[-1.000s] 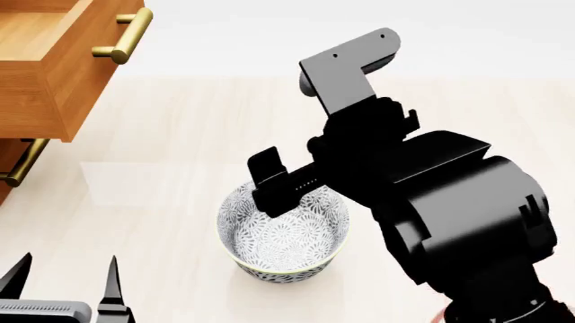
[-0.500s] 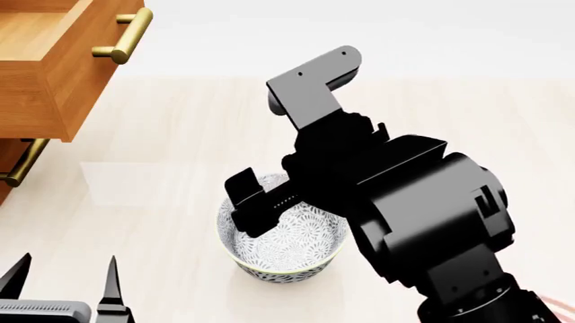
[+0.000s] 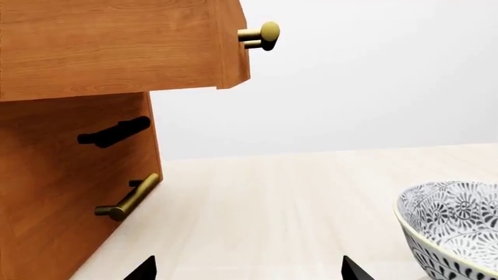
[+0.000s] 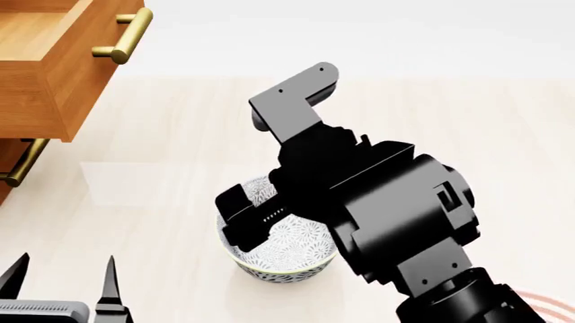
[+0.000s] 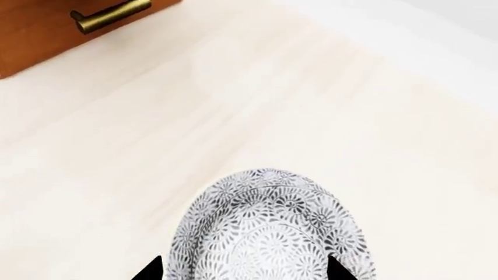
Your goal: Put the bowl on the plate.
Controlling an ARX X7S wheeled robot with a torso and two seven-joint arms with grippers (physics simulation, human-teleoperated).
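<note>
Black R gripper (image 5: 241, 273) tips spread wide astride bowl (image 5: 272, 230), empty; arm hides bowl's right; moved lower-left since. L gripper (image 4: 61, 282) open, empty.

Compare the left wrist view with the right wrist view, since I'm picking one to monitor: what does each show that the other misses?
Only the left wrist view shows the pulled-out upper drawer with its brass knob end, and the bowl from the side, at the frame's edge. Only the right wrist view looks down into the bowl, between the right end effector fingertips. Both share the bowl, the pale wooden surface, a lower brass handle and the wooden cabinet.
</note>
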